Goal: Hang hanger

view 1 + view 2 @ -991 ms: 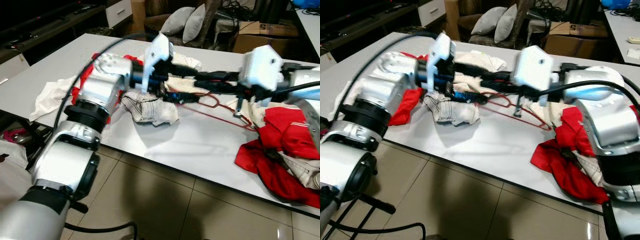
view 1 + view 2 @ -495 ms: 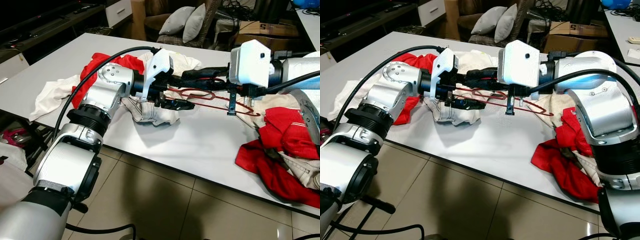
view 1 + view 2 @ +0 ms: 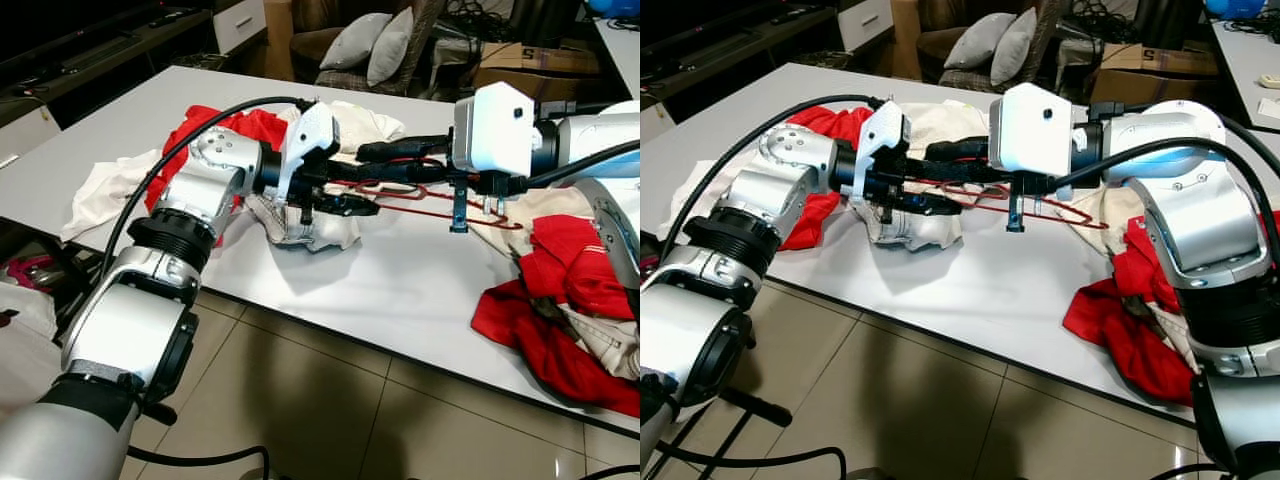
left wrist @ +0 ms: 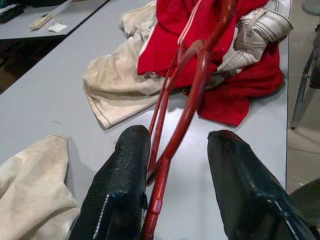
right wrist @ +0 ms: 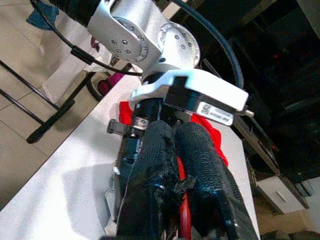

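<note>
Hanger (image 3: 400,190) held level between grippers: right gripper (image 5: 175,165) clamps one end, left gripper (image 4: 175,165) open around the other.

The hanger (image 4: 192,95) is dark red wire. The 2 claws, left claw (image 4: 172,165) and right claw (image 5: 180,165), have black textured fingers on silver arms. On the pale grey counter (image 3: 400,290) lie red clothes (image 3: 560,300) and cream clothes (image 3: 100,190). 2 grey pillows (image 3: 370,45) sit far back.
</note>
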Tool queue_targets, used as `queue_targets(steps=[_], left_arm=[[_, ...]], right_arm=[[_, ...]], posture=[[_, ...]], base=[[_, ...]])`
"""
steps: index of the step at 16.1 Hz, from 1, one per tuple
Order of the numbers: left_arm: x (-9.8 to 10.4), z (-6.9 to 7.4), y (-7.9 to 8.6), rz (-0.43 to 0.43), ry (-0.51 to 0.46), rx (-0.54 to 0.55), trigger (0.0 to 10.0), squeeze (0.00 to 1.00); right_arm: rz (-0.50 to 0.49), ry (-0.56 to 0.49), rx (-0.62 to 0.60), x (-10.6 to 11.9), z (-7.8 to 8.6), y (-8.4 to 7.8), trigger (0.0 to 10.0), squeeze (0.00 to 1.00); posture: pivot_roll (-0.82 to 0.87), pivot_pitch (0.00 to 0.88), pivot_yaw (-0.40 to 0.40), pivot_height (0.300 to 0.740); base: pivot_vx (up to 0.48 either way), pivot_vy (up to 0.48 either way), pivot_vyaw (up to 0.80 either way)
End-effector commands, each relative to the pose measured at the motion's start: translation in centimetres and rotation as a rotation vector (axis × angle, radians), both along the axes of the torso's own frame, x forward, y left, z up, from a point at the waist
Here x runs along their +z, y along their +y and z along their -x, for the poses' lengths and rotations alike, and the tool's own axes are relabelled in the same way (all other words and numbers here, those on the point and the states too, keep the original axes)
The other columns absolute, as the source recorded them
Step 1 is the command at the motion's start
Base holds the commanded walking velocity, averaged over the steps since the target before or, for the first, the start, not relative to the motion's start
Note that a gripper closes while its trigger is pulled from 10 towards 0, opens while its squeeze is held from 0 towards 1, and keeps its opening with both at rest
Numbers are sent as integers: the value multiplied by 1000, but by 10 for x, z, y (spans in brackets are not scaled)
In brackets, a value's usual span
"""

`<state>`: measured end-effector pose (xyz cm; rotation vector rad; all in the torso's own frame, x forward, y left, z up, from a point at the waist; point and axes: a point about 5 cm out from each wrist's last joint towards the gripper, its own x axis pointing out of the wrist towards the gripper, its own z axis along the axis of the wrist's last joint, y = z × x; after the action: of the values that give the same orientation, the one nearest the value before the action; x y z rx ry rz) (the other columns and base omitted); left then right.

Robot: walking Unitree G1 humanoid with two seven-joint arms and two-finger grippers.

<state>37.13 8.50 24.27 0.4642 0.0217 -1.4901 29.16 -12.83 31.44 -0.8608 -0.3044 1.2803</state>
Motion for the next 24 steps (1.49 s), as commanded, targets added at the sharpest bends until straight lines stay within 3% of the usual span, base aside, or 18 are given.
queue_targets(steps=[1, 9, 12, 13, 14, 17, 20, 21, 23, 24], left_arm=[[-2, -1, 7, -36, -1, 14, 0, 0], [-1, -7, 14, -26, -20, 100, 0, 0], [-3, -9, 17, -30, -24, 132, 0, 0], [-2, -9, 17, -21, -26, 144, 0, 0], [-2, -10, 18, -13, -29, 154, 0, 0], [-2, -11, 19, -19, -53, 175, 0, 0], [-6, -10, 23, -22, -53, 178, 0, 0], [-8, -11, 25, -22, -49, 186, 0, 0], [-9, -11, 29, -19, -50, 198, 0, 0], [-7, -11, 37, -7, -61, 205, 0, 0]], right_arm=[[1, -40, 19, 9, 2, 2, 10000, 0], [-6, -40, 32, 10, 2, 3, 10000, 0], [-33, 15, 40, 10, 3, 2, 10000, 0], [-42, 29, 41, 10, 3, 1, 10000, 596], [-52, 45, 40, 10, 3, 0, 10000, 1000], [-102, 79, 30, 13, 2, -4, 10000, 1000], [-491, 84, 56, 51, 3, -16, 10000, 1000], [-565, 79, 50, 59, 4, -23, 10000, 1000], [-594, 85, 31, 62, 7, -36, 10000, 1000], [-512, 95, -54, 53, 10, -55, 10000, 1000]], posture=[[-96, 0, 93, 740], [-91, 0, 89, 740], [-90, 0, 88, 740], [-91, 0, 89, 740], [-91, 0, 90, 740], [-89, 0, 87, 740], [-87, 0, 82, 740], [-86, 0, 79, 740], [-85, 0, 75, 740], [-91, 0, 62, 740]], base=[[0, 0, 0], [0, 0, 0], [0, 0, 0], [0, 0, 0], [0, 0, 0], [0, 0, 0], [0, 0, 0], [0, 0, 0], [0, 0, 0], [0, 0, 0]])
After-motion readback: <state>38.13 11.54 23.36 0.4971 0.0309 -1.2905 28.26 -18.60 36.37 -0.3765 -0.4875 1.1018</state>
